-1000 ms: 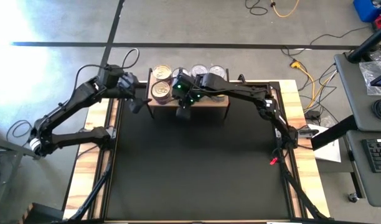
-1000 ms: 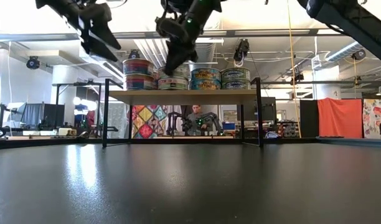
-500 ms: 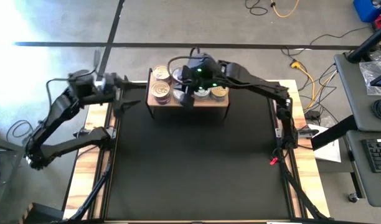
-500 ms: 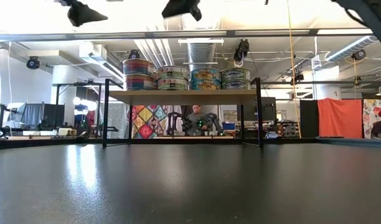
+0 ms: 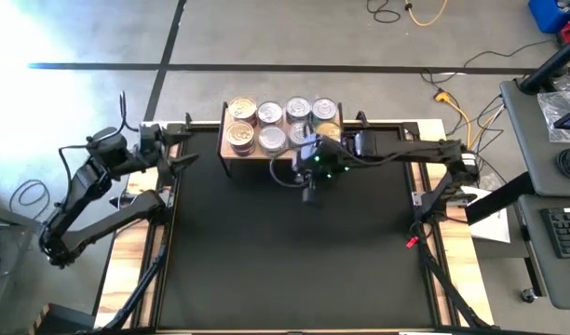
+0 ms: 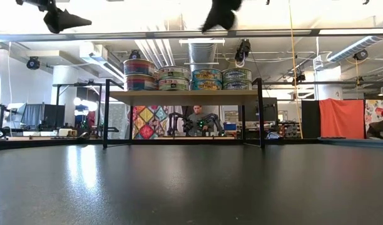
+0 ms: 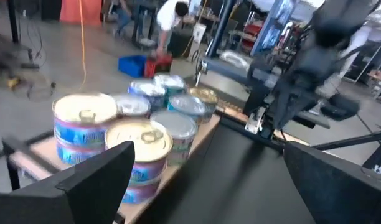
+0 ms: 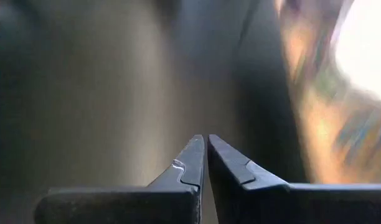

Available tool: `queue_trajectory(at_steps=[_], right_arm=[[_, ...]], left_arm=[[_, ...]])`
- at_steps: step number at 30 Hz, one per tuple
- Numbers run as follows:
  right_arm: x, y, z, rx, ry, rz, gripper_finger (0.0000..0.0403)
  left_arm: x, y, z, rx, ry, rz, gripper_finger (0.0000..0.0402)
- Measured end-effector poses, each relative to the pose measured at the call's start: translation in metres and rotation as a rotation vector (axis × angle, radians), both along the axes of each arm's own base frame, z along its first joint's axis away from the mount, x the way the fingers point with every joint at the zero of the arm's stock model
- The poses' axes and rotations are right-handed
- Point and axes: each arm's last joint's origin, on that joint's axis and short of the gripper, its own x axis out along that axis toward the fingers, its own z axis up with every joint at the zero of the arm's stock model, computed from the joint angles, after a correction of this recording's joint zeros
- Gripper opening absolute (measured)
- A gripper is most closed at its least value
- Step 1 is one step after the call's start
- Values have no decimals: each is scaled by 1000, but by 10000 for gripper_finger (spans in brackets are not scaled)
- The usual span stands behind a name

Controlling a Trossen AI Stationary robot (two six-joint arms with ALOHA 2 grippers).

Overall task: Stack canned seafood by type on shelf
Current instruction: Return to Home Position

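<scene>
The shelf (image 5: 257, 154) (image 6: 185, 95) stands at the table's far edge on thin black legs. The canned seafood (image 5: 269, 113) (image 6: 173, 78) (image 7: 141, 134) sits on its board in two rows. The two left stacks have gold lids and are two tins high; the others have silver lids, except for a gold one at the front right. My right gripper (image 5: 306, 191) (image 6: 218, 15) (image 8: 206, 140) hangs high just in front of the shelf, shut and empty. My left gripper (image 5: 187, 158) (image 6: 63, 19) (image 7: 209, 180) hovers to the left of the shelf, open and empty, and faces the tins.
A black mat (image 5: 285, 251) covers the table between wooden side planks (image 5: 136, 242). The room under the shelf board shows bare in the low view. Cables (image 5: 453, 102) lie on the floor beyond the far edge. A person (image 6: 198, 119) sits in the room behind.
My right gripper has risen from the tins on the shelf and drawn back toward the near edge, clear of the board. My left gripper has lifted and pulled away toward the table's left edge. The tins have stayed in place.
</scene>
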Motion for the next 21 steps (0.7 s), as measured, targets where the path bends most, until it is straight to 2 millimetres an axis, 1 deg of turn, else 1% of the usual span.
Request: queue_trajectory(at_steps=[3,5,6,8,10,11,13,15,17,18,19,21], right_arm=[[-13,4,-23,157,145,-161,13],[-21,13,-36,176,185,-156,13],[-25,19,-41,161,174,-133,13],[-38,30,-42,102,76,-106,13],[-59,39,-44,40,-25,-95,13],[-70,41,-46,11,-69,-80,13],[-94,46,-55,-36,-132,-32,13],[-120,47,-68,-90,-148,33,13],[-145,45,-81,-112,-131,62,13],[-156,44,-88,-94,-123,39,13],[-167,42,-97,-58,-125,-24,13],[-179,38,-112,9,-184,-162,13]], left_arm=[[3,3,-6,79,-7,-20,396],[8,3,-17,140,4,-133,396],[10,2,-22,180,-16,-230,396],[15,1,-34,224,-78,-384,396],[19,3,-46,212,-160,-414,396],[21,4,-53,193,-196,-411,396],[24,7,-68,157,-249,-395,396],[27,12,-85,119,-265,-332,396],[30,16,-104,-12,-258,-274,396],[31,18,-114,-108,-253,-255,396],[33,19,-122,-191,-257,-240,396],[34,23,-137,-265,-264,-178,396]])
